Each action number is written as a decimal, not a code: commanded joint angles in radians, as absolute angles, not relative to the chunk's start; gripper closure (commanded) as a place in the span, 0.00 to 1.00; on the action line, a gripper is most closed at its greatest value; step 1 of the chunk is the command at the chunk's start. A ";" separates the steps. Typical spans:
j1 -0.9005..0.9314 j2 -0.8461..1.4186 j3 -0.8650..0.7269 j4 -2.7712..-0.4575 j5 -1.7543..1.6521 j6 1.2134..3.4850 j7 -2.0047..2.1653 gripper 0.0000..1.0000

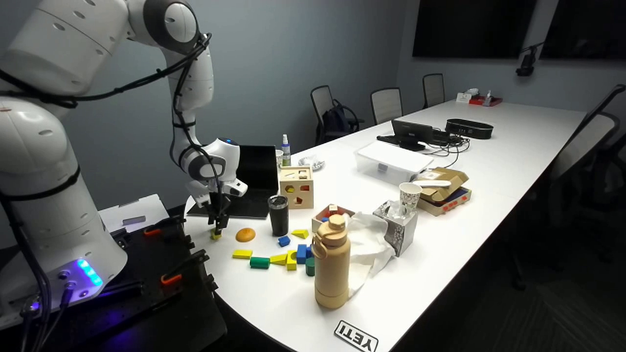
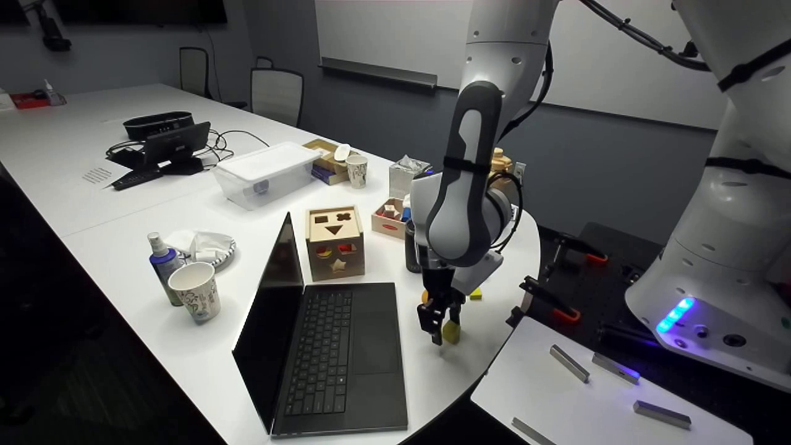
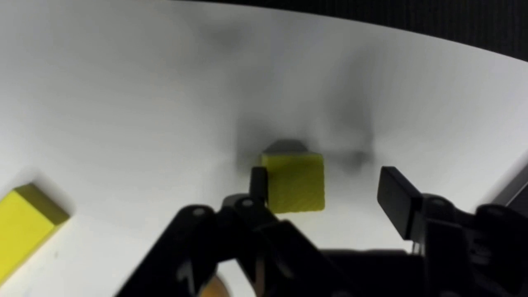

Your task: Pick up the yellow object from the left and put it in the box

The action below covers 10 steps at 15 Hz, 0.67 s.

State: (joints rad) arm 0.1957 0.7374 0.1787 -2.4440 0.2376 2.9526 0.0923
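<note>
The yellow object (image 1: 215,235) is a small block on the white table near its edge. It also shows in an exterior view (image 2: 452,333) and in the wrist view (image 3: 295,183). My gripper (image 1: 217,227) is low over the table, its fingers around the block. In the wrist view the gripper (image 3: 324,192) is open. The block lies against or very close to the left finger, with a wide gap to the right finger. The box (image 1: 297,190) is a tan wooden cube with shaped holes, upright behind the laptop; it also shows in an exterior view (image 2: 335,247).
An open black laptop (image 2: 346,352) stands beside the gripper. A black tumbler (image 1: 279,216) and an orange disc (image 1: 245,234) are near. Several coloured blocks, including a yellow block (image 3: 27,227), lie along the table. A tan bottle (image 1: 332,264) stands farther along. The table edge (image 3: 371,27) is close.
</note>
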 commanded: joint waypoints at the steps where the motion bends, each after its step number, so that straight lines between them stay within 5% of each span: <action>1: 0.197 0.727 0.181 -2.452 0.210 2.947 0.123 0.58; 5: 0.187 0.721 0.191 -2.463 0.214 2.945 0.120 0.88; 10: 0.172 0.665 0.214 -2.462 0.221 2.910 0.123 0.90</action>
State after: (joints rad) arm 0.1914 0.7330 0.1915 -2.4451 0.2375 2.9518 0.0923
